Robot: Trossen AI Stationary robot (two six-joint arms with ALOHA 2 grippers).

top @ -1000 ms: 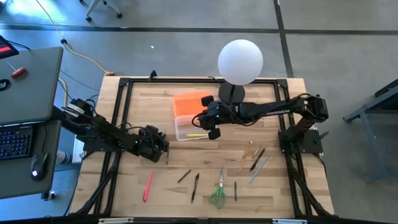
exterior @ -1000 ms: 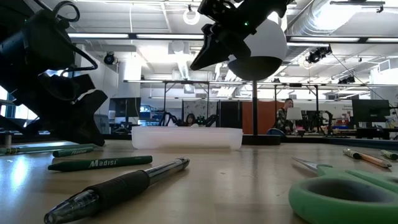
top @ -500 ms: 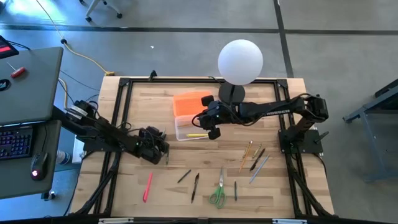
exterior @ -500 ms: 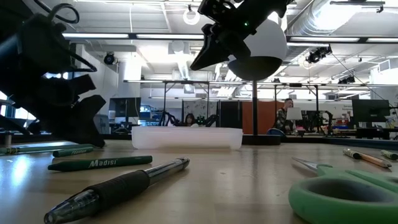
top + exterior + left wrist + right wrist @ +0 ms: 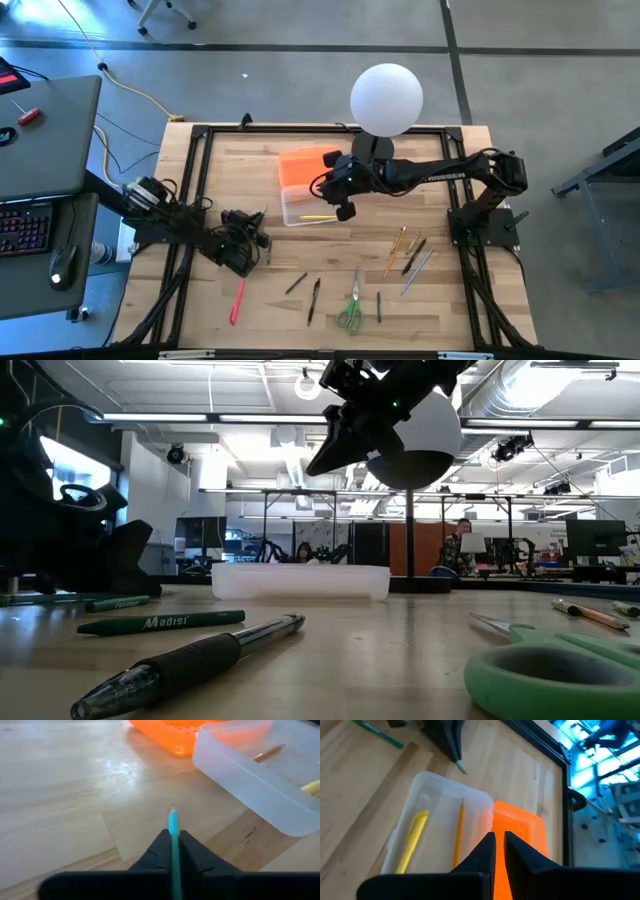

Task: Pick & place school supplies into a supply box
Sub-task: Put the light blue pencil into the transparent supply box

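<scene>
Wooden slats of the bench, ringed by a black frame, carry the scattered school supplies under a white globe lamp at its far edge. Near the middle of the bench's far half sits the clear supply box, open, with its orange lid lying flat against its far side; a yellow pen and an orange pencil lie inside. The right gripper hangs above the box, its fingers pressed nearly together and holding nothing. Toward the bench's left edge, the left gripper sits low over the wood, jaws closed on a green pencil whose sharpened tip juts forward, pointing toward the box. Along the near edge lie a pink-red marker, two dark pens and the green-handled scissors, with a short dark pencil just beside them. A cluster of four pencils and pens rests near the right edge. From table height, a green marker and a clear pen with a black grip fill the foreground, and an open workshop stretches behind.
</scene>
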